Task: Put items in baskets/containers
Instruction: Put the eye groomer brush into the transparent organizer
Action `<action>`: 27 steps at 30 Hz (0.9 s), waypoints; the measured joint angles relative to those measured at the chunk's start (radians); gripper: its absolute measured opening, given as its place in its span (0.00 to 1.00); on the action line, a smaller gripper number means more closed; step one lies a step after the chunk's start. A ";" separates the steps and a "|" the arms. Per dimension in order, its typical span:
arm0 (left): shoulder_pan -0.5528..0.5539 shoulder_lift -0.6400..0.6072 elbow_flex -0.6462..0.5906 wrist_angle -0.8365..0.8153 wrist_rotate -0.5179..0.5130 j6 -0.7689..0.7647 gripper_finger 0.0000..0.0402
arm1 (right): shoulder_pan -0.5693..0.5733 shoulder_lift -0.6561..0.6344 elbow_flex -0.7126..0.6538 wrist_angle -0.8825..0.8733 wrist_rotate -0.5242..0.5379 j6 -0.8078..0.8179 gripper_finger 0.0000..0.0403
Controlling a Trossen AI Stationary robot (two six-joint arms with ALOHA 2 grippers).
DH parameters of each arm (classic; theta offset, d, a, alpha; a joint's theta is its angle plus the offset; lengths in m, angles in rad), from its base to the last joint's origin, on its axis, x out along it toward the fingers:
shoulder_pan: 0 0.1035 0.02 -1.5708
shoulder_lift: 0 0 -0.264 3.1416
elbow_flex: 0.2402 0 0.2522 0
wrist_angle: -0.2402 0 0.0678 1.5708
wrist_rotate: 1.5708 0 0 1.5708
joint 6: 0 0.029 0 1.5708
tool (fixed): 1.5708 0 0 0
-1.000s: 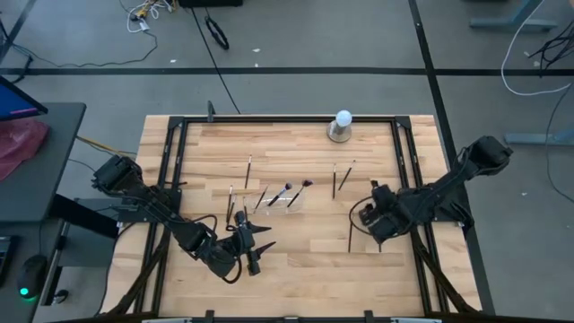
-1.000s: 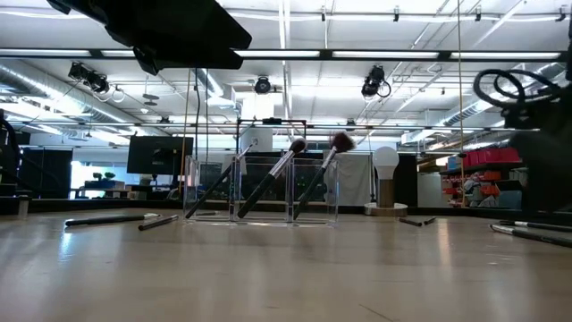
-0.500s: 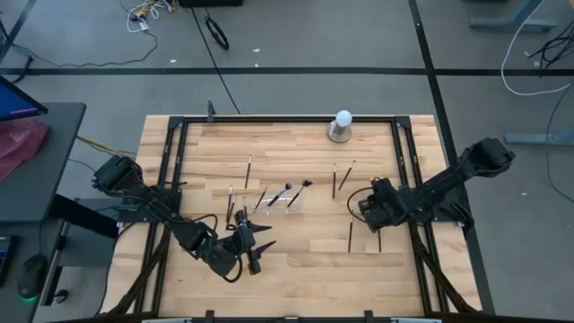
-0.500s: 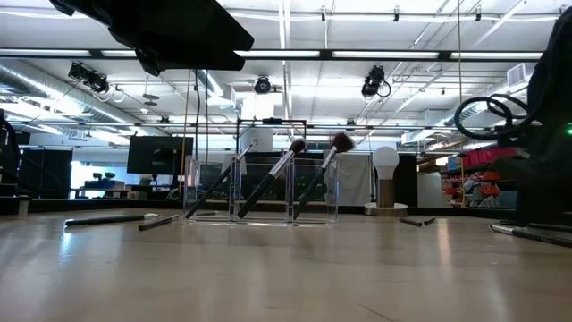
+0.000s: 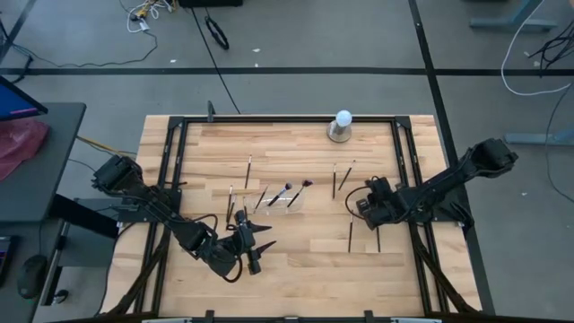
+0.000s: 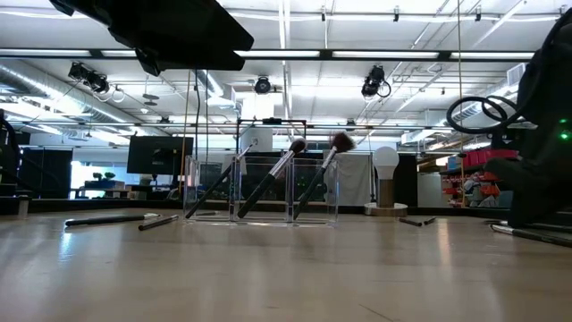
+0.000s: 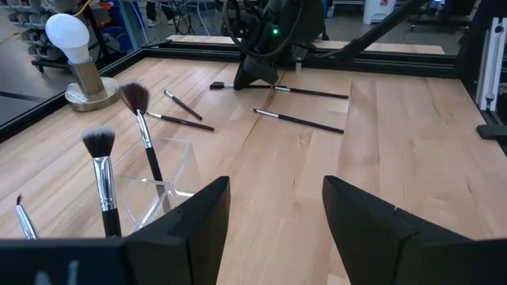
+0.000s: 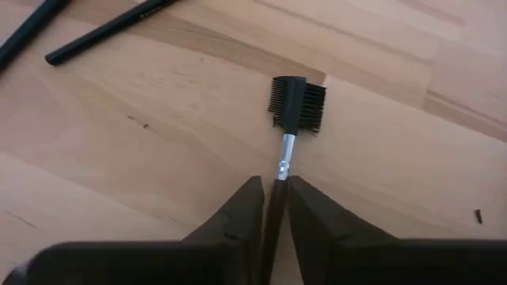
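Observation:
Several thin dark brushes lie flat on the wooden table (image 5: 296, 260). Three more lean in the clear holder (image 5: 285, 199), seen also in the low view (image 6: 268, 192) and the left wrist view (image 7: 162, 186). My right gripper (image 8: 276, 207) is down at the table's right side (image 5: 371, 215), shut on a comb-headed brush (image 8: 295, 104). My left gripper (image 7: 277, 222) hangs open with nothing in it, above the table's near left part (image 5: 252, 258). My right gripper pinches the brush's thin dark handle (image 8: 279, 187) between its two fingers, just behind the silvery ferrule at the comb-head end. The fingers slant down from above. The brush lies flat on the table, its comb head (image 8: 297, 103) beyond the fingertips.
A white ball on a grey base (image 5: 342, 126) stands at the far edge. Two brushes (image 5: 339, 178) lie between it and my right gripper, another (image 5: 350, 235) beside the held one. More lie left of the holder (image 5: 248, 170). A black frame (image 5: 269, 118) rims the table.
My right gripper has moved a little toward the table's far edge and the left, and has sunk down to the table top. The brushes and the holder stay where they were.

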 joint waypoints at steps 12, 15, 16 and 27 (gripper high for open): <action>0.000 0.000 0.000 0.000 0.000 0.000 0.52 | 0.002 0.002 -0.003 0.012 0.028 -0.014 0.02; 0.000 0.000 0.000 0.000 0.000 0.000 0.52 | 0.002 0.004 -0.006 0.024 0.074 -0.011 0.02; 0.000 0.000 0.000 0.000 0.000 0.000 0.52 | 0.001 0.005 -0.008 0.028 0.106 -0.011 0.02; 0.001 0.000 0.000 0.000 0.001 0.001 0.52 | 0.017 -0.018 -0.008 0.299 0.356 -0.254 0.01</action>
